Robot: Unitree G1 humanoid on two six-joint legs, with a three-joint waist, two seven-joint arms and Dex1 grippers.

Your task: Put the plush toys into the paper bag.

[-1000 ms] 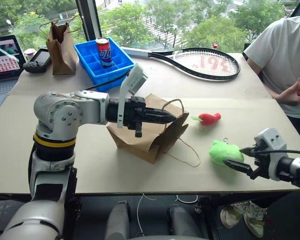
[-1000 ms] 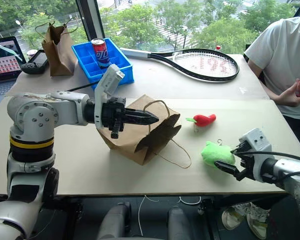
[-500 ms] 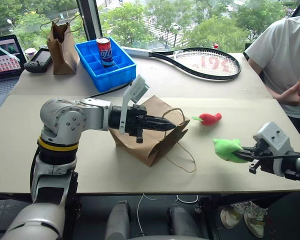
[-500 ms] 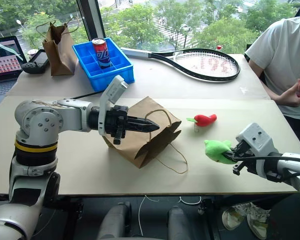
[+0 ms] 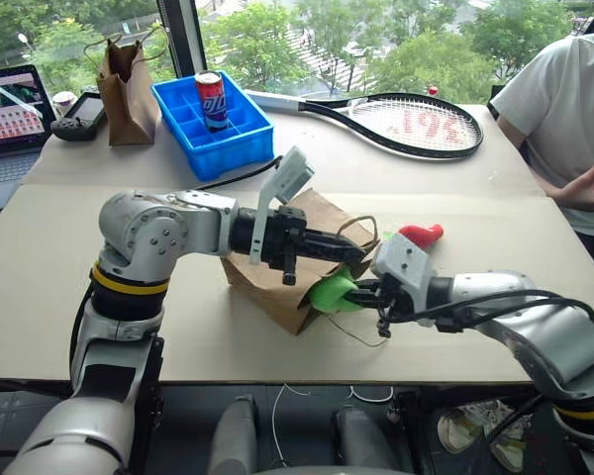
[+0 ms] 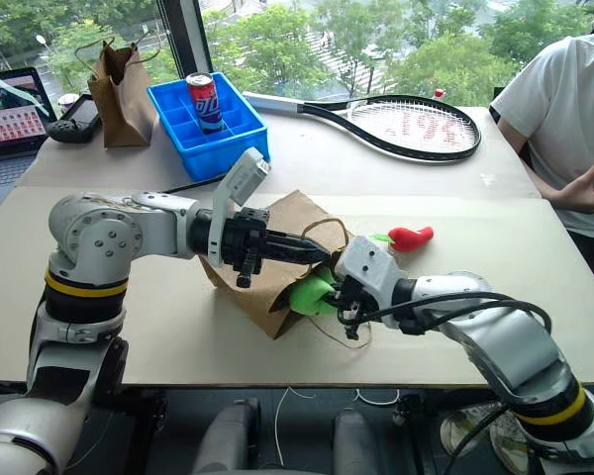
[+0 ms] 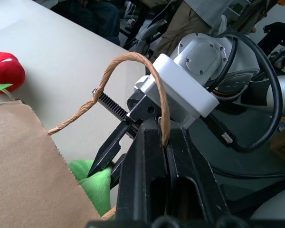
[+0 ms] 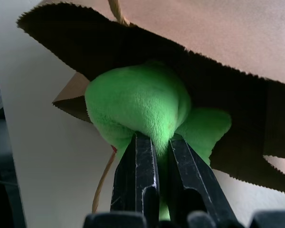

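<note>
Paper bag (image 5: 297, 272) lies tipped on the counter (image 5: 99, 297), its upper cord handle (image 7: 133, 76) pinched in the left gripper (image 5: 348, 245), whose jaws are closed on it. At the bag's mouth the lime-green plush toy (image 8: 137, 102) is clamped in the right gripper (image 8: 154, 156). Farther right, the red plush toy (image 5: 421, 235) rests on the counter.

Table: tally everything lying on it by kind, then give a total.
Paper bags: 2
Plush toys: 2
Tennis racket: 1
Blue tray: 1
Soda can: 1
Laptop: 1
Game controller: 1
Total: 9
</note>
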